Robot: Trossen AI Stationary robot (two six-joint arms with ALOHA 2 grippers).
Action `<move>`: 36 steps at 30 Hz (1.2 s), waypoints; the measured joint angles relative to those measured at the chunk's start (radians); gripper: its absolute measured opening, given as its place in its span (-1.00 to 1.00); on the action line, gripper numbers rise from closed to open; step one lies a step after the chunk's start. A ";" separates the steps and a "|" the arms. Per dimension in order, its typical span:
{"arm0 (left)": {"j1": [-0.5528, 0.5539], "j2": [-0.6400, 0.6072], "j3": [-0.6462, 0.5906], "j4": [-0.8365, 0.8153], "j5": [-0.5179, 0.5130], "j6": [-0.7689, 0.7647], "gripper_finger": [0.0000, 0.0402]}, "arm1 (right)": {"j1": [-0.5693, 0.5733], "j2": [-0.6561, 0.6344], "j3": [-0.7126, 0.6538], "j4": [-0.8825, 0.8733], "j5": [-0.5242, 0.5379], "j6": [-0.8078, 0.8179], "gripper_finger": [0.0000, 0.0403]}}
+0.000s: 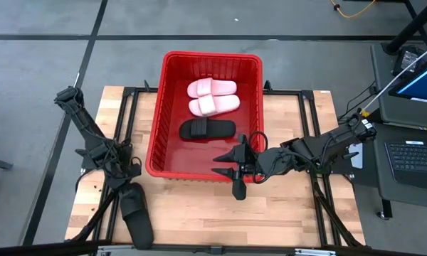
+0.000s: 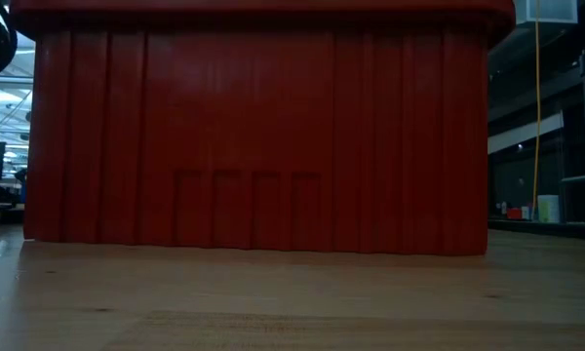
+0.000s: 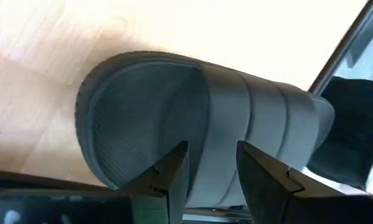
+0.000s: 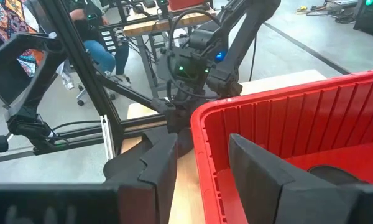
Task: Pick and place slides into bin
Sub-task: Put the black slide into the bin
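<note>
High view looks straight down on a wooden table (image 1: 199, 213) with the red bin (image 1: 255, 107) standing at the upper middle of the frame. Inside the bin lie three slides: two pale pink slides (image 1: 213, 97) side by side toward the top, and one black slide (image 1: 207, 129) just below them. The fourth, another black slide (image 1: 136, 213), lies on the table at the lower left of the frame, close by the bin's lower left corner. The left gripper (image 1: 126, 186) sits at the upper end of that slide; in the left wrist view its two dark fingers (image 3: 171, 177) stand apart right over the strap of the slide on the table (image 3: 193, 124), one on each side of a strap ridge, with a gap between them and not clamped on it. The right gripper (image 1: 235, 169) hangs at the bin's lower rim, lower centre of the frame, with its fingers spread and nothing between them; in the right wrist view the fingers (image 4: 158, 165) straddle the red rim (image 4: 202, 134). Low view is filled almost wholly by the bin's ribbed red wall (image 2: 263, 136) standing on the tabletop.
</note>
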 joint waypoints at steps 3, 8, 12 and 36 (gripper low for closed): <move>0.000 -0.017 0.000 0.000 -0.001 0.017 -0.36 | 0.000 0.000 0.000 0.000 0.000 0.001 -0.28; 0.000 -0.028 0.001 -0.022 -0.023 0.026 -0.36 | 0.000 0.000 0.000 0.000 0.000 0.004 -0.28; 0.000 -0.022 0.001 -0.060 -0.023 0.015 -0.36 | 0.000 0.000 0.000 0.001 0.000 0.006 -0.28; 0.000 -0.022 0.001 0.002 -0.022 0.049 -0.37 | 0.000 0.000 0.000 0.023 0.000 0.006 -0.28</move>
